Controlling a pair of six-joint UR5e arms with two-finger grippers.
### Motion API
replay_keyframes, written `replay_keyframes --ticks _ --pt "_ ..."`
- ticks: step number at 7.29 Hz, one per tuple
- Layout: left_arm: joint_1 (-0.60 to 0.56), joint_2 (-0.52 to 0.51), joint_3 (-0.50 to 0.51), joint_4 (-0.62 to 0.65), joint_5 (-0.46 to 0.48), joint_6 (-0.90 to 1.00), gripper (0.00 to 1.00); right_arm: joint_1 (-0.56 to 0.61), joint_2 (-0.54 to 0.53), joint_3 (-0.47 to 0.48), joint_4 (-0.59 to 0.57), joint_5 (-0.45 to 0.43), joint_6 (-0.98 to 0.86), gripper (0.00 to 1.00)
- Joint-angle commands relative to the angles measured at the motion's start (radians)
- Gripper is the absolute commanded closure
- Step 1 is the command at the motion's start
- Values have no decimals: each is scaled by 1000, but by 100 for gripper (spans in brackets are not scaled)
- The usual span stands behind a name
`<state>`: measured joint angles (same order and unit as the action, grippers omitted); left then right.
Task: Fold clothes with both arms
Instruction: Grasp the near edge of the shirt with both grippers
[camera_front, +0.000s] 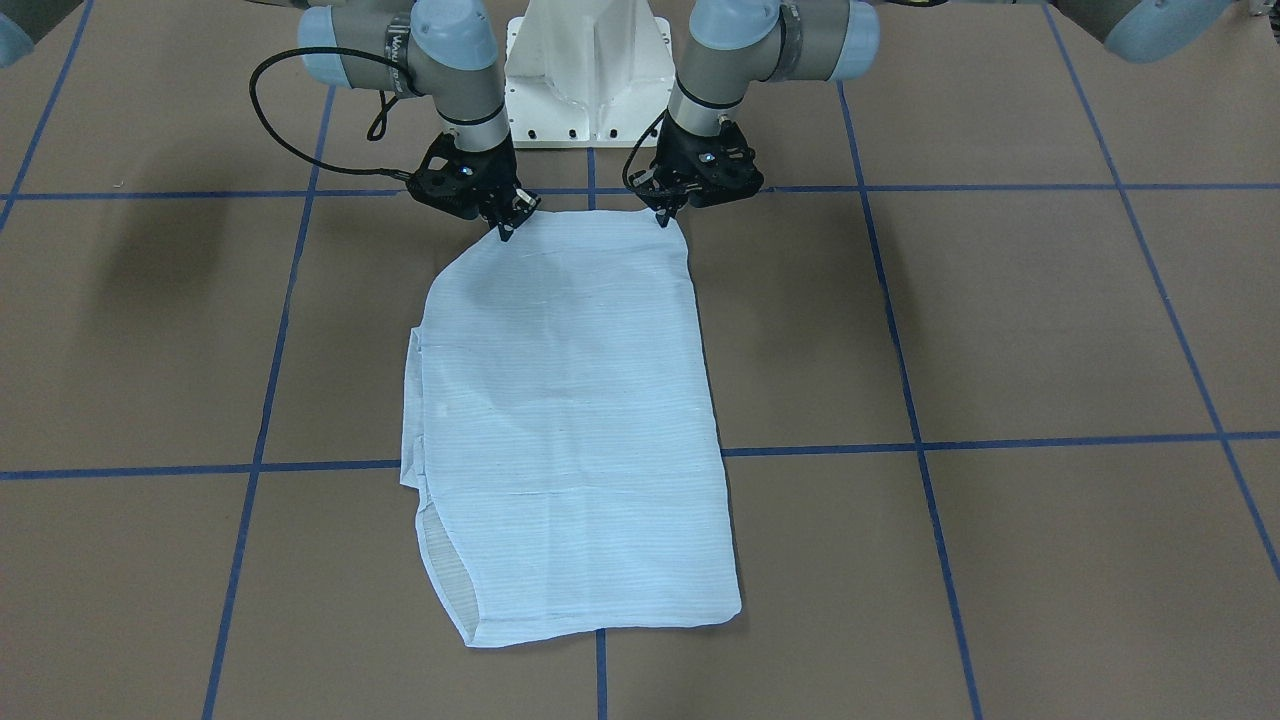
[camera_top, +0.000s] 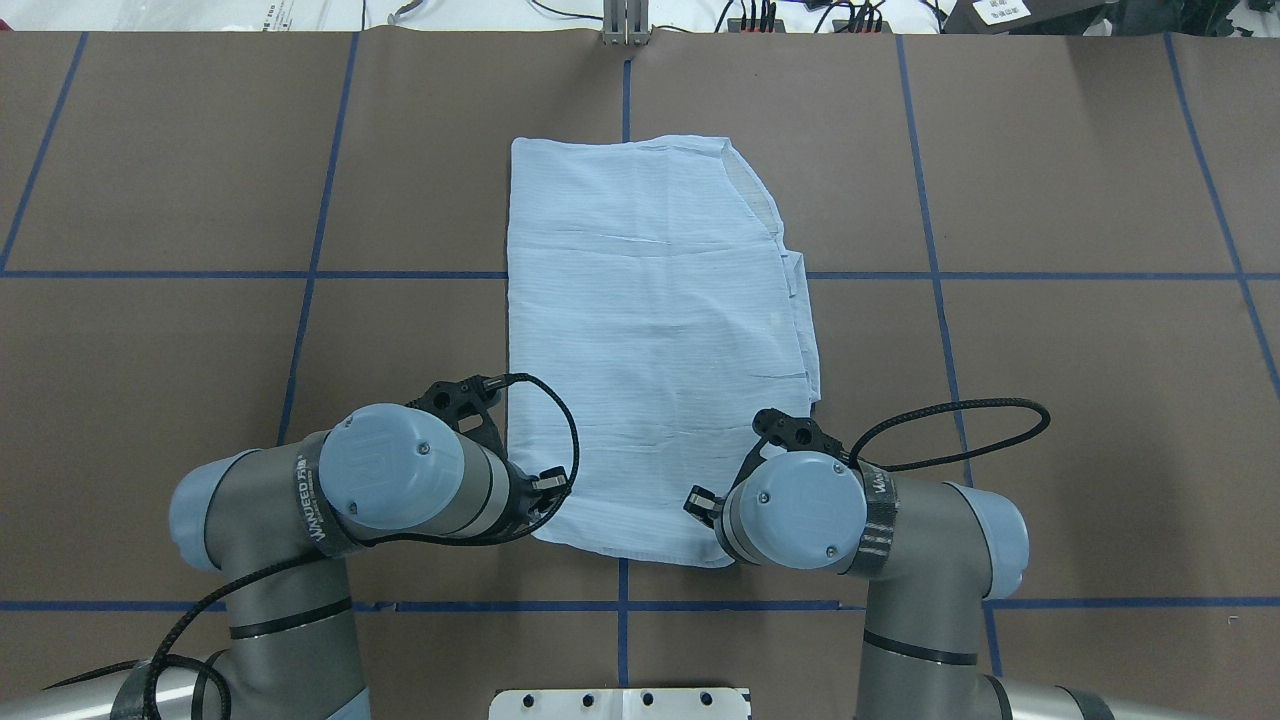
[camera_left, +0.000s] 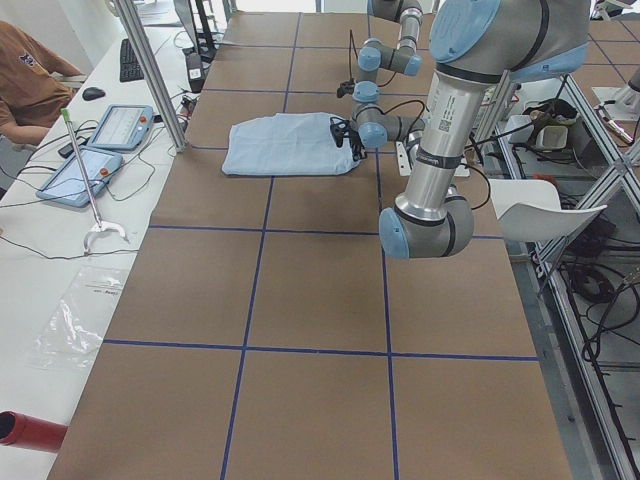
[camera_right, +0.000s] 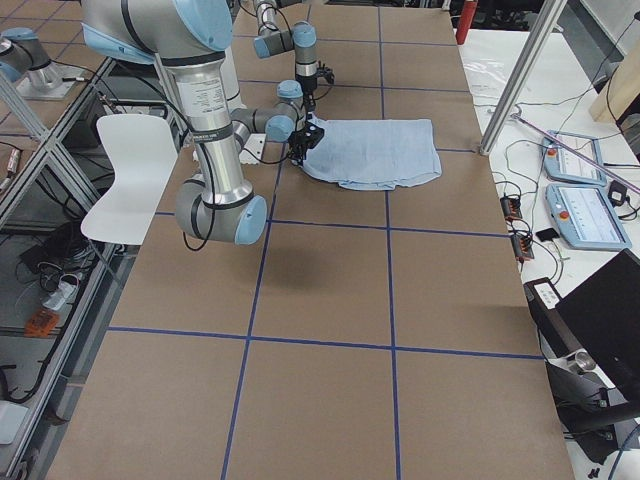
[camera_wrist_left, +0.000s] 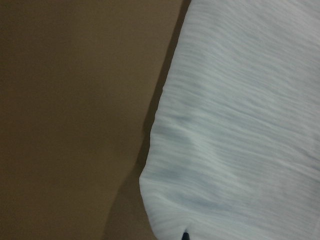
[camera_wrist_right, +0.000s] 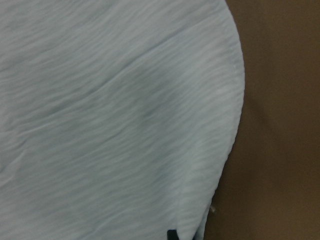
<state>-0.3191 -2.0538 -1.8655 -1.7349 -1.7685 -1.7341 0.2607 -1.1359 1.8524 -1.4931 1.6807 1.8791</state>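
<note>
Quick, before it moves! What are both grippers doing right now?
The left gripper is shut on a near corner of the shirt.
The right gripper is shut on the shirt's other near corner.

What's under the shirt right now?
Only the brown table and blue tape lines, which run in under the shirt and come out beyond it. Lower folded layers peek out along one side edge. Whatever else lies beneath the cloth is covered.
</note>
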Motion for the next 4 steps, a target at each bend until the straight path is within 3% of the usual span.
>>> replay_keyframes --ticks 1,4 --pt "0 0 -9 0 0 -1 100 14 7 22 2 5 5 100" --pt "0 13 -113 36 -18 -4 100 20 -11 85 2 14 6 100"
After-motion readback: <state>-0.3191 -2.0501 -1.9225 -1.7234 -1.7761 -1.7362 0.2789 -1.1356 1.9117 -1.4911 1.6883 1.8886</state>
